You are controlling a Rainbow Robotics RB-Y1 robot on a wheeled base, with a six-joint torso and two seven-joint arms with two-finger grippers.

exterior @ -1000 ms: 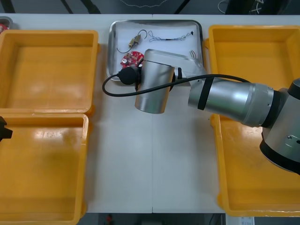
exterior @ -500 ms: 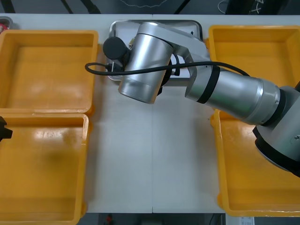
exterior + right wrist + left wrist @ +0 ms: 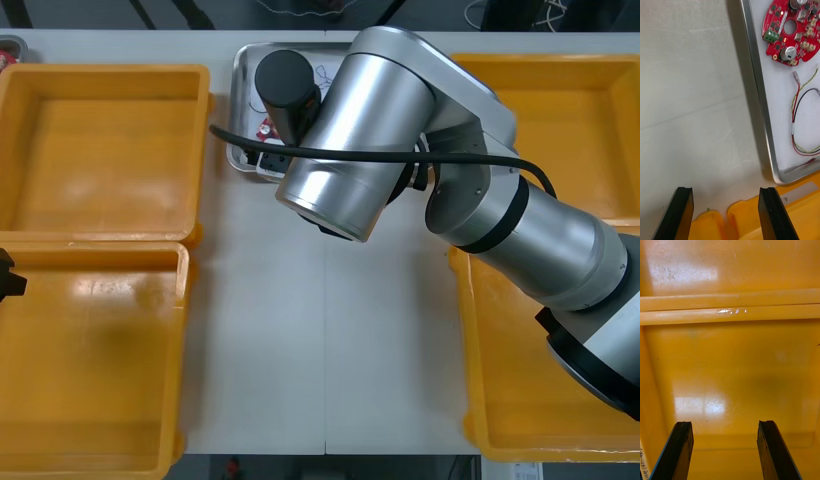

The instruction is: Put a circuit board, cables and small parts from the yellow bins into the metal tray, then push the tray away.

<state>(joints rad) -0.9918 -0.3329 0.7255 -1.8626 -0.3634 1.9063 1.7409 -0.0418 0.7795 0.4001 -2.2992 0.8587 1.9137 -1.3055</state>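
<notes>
**A:** Right gripper [image 3: 726,191] hangs over bare table [image 3: 688,93] beside the metal tray [image 3: 757,86], with the circuit board [image 3: 792,32] and red and yellow cable [image 3: 795,112] inside. Push off-centre and I reckon that tray swivels into a yellow bin [image 3: 790,221], or the fingers ride over its rim.

**B:** Jaws?

**A:** Spread wide, gripping nothing, touching nothing. Left gripper [image 3: 724,425] likewise, parked over a second yellow bin [image 3: 730,363].

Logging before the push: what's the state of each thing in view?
metal tray: loaded, on the table
circuit board: flat in the tray
red and yellow cable: loose in the tray
right hand: open, empty, over table beside tray
left hand: open, empty, above yellow bin
</notes>
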